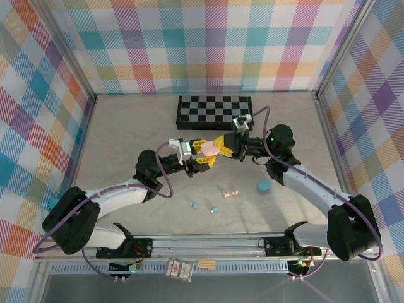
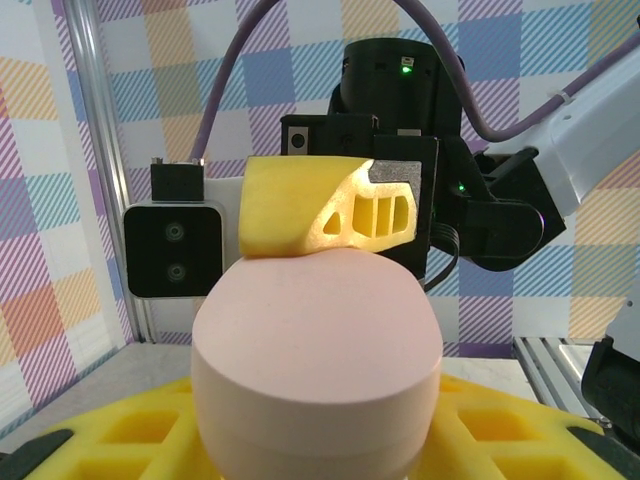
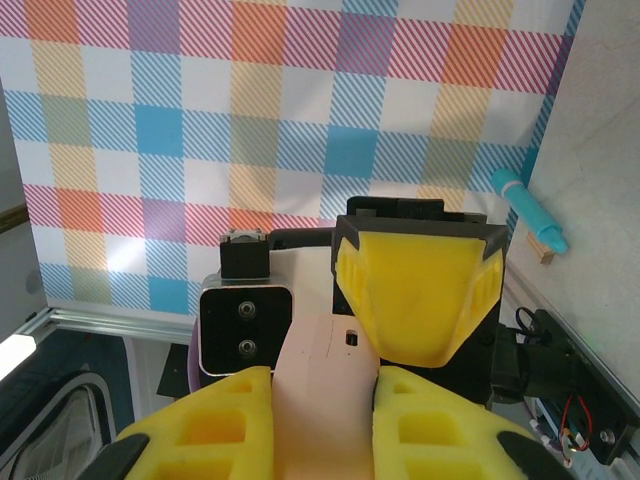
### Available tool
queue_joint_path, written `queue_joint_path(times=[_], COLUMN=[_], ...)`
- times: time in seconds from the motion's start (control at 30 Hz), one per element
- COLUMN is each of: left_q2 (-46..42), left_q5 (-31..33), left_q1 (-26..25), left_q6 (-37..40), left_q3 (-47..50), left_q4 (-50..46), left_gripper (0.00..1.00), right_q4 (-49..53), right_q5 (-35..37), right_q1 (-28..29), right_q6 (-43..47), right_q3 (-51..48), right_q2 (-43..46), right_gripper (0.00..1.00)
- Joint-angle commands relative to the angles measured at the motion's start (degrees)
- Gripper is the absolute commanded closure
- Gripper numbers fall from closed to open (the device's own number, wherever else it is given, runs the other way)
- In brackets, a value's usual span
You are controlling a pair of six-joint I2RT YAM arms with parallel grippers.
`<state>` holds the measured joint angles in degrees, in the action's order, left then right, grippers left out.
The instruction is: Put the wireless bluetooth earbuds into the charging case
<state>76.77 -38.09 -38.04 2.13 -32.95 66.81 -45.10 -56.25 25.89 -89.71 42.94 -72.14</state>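
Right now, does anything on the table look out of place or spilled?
Nothing damaged. Tiny pink plastic earbuds and teal ones lie scattered loose on the grey table, apart from the teal pebble-shaped case.

Matt plastic, dull metal
The pink charging case (image 2: 318, 350) is smooth and matt; yellow fingers (image 3: 420, 290) grainy plastic; near rail (image 1: 208, 240) brushed metal.

A pale grey surface (image 1: 126, 139) is bordered by plaid walls (image 1: 202, 44). A black-and-white checkerboard (image 1: 214, 112) is laid flat at its far edge. A teal charging case (image 1: 264, 185) is set at the right. Pink earbuds (image 1: 234, 191) are scattered near it, and teal and white earbuds (image 1: 214, 208) are strewn nearer the front.
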Motion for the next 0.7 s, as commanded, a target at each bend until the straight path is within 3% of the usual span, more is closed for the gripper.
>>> queue_joint_path(times=[0.0,0.67], left_q2=[-0.43,-0.23], left_q5=[-3.76,-7.14], left_q1=[0.34,0.34], left_q6=[-0.72,-1.99], left_q3=[-2.25,-3.07], left_q4=[3.97,3.17], left_gripper=[0.55,0.56], right_q4=[0.70,4.41], right_q5=[0.49,0.71], right_q1=[0.21,0.21], right_q6=[1.82,4.60], right_q3=[0.39,1.27], right_q2=[1.12,1.72], right_gripper=[0.98,0.97])
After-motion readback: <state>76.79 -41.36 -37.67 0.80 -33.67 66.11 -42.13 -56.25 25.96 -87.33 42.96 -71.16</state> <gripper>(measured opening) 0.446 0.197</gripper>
